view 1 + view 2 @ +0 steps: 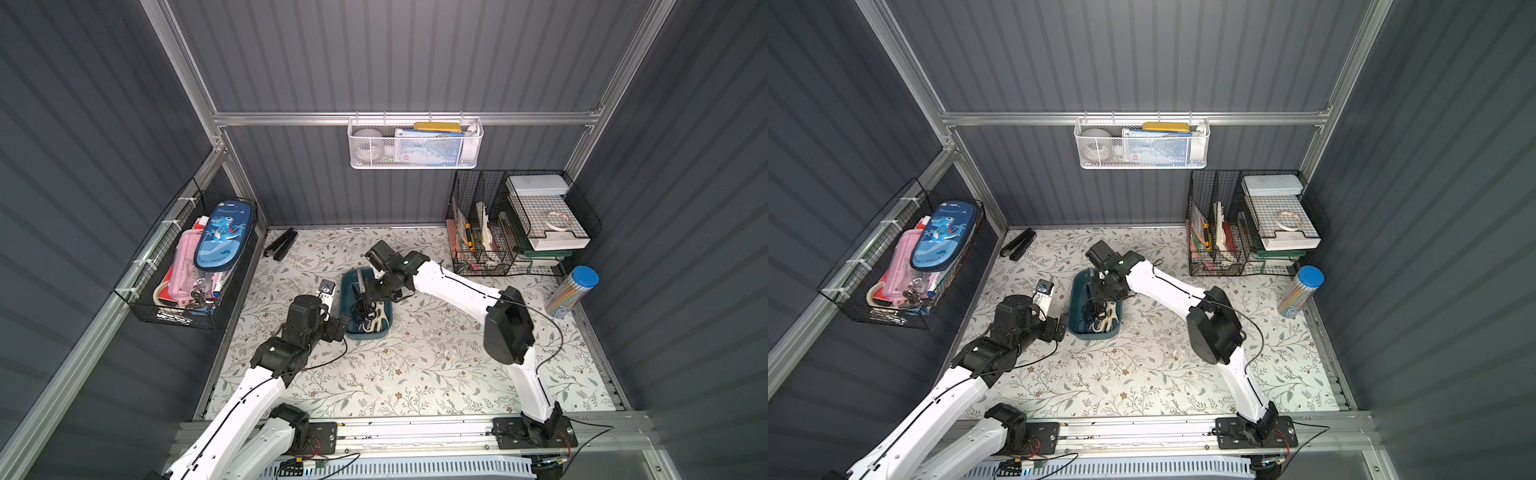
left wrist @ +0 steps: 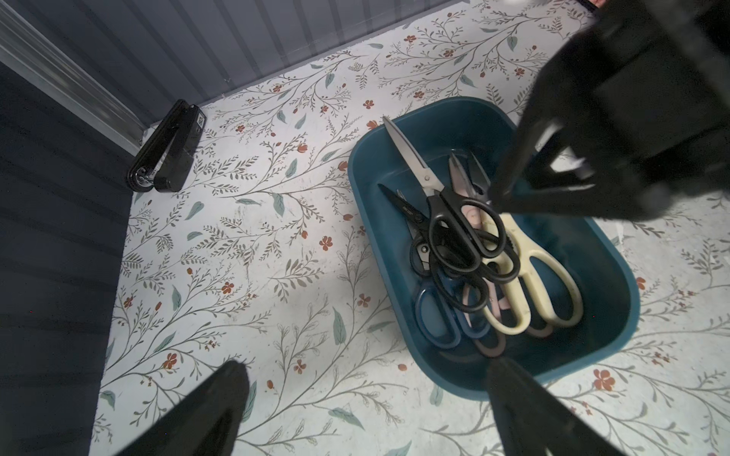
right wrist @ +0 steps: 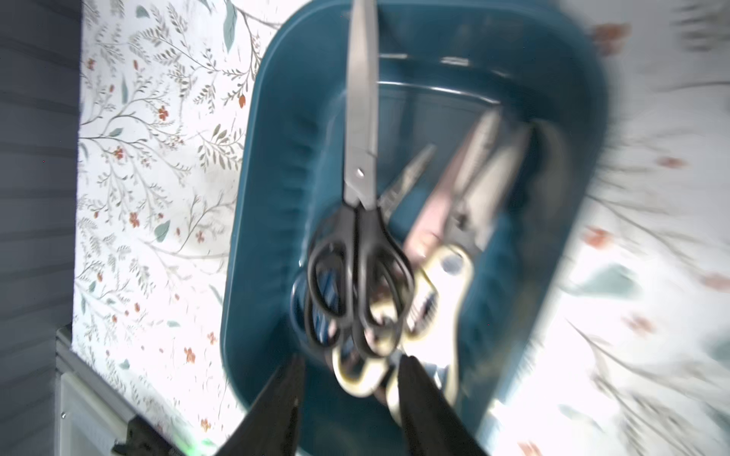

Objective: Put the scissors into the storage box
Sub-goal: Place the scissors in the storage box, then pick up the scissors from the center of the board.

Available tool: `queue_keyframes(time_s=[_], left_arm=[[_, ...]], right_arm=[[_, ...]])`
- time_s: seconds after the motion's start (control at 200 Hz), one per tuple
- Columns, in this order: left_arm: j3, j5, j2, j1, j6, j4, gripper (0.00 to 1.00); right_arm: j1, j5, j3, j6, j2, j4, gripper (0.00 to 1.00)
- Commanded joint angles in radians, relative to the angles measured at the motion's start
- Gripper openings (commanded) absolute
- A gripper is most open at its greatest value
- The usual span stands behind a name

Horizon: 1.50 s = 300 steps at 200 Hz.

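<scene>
The teal storage box (image 1: 344, 300) (image 1: 1073, 300) stands mid-table and holds a pile of scissors (image 1: 368, 313). In the left wrist view a black-handled pair (image 2: 466, 231) lies on top of cream-handled shears (image 2: 547, 294), a dark-blue-handled pair (image 2: 434, 318) and a pink-handled pair (image 2: 490, 345). My right gripper (image 1: 365, 296) (image 3: 351, 361) hangs over the box, open, with nothing between its fingers. The long black-handled pair (image 3: 359, 169) lies free just past its tips, blade end up on the far rim. My left gripper (image 1: 340, 327) (image 2: 369, 365) is open and empty, low beside the box's near left corner.
A black stapler-like bar (image 1: 281, 245) (image 2: 170, 150) lies at the back left corner. A black wire basket (image 1: 187, 257) hangs on the left wall, more wire baskets (image 1: 519, 224) stand at the back right, and a white mesh basket (image 1: 415, 143) hangs behind. A blue-lidded pencil tube (image 1: 575, 291) stands right.
</scene>
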Motion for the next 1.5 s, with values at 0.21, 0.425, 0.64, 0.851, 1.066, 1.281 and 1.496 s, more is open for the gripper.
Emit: queue_keyframes(time_s=[0.21,0.425,0.64,0.851,1.066,1.281,1.496], left_arm=[[0.013,0.112,0.009,0.008,0.038,0.036,0.99],[0.037,0.194,0.075,0.008,0.062,0.032,0.99],[0.024,0.184,0.06,0.008,0.076,0.037,0.99],[0.04,0.193,0.078,0.008,0.075,0.02,0.99],[0.047,0.192,0.087,0.008,0.078,0.011,0.99],[0.051,0.203,0.099,0.008,0.079,0.006,0.99],[0.055,0.21,0.116,0.008,0.08,0.002,1.0]], right_arm=[[-0.479,0.165,-0.696,-0.086,-0.661,-0.008,0.51],[-0.733,0.226,-0.802,-0.203,-0.698,-0.266,0.47],[-0.779,0.108,-0.924,-0.216,-0.668,-0.171,0.4],[-0.779,0.104,-0.913,-0.228,-0.533,-0.134,0.37],[-0.778,0.131,-0.893,-0.246,-0.457,-0.109,0.38],[-0.781,0.154,-0.867,-0.245,-0.383,-0.093,0.38],[-0.779,0.145,-0.868,-0.235,-0.342,-0.097,0.35]])
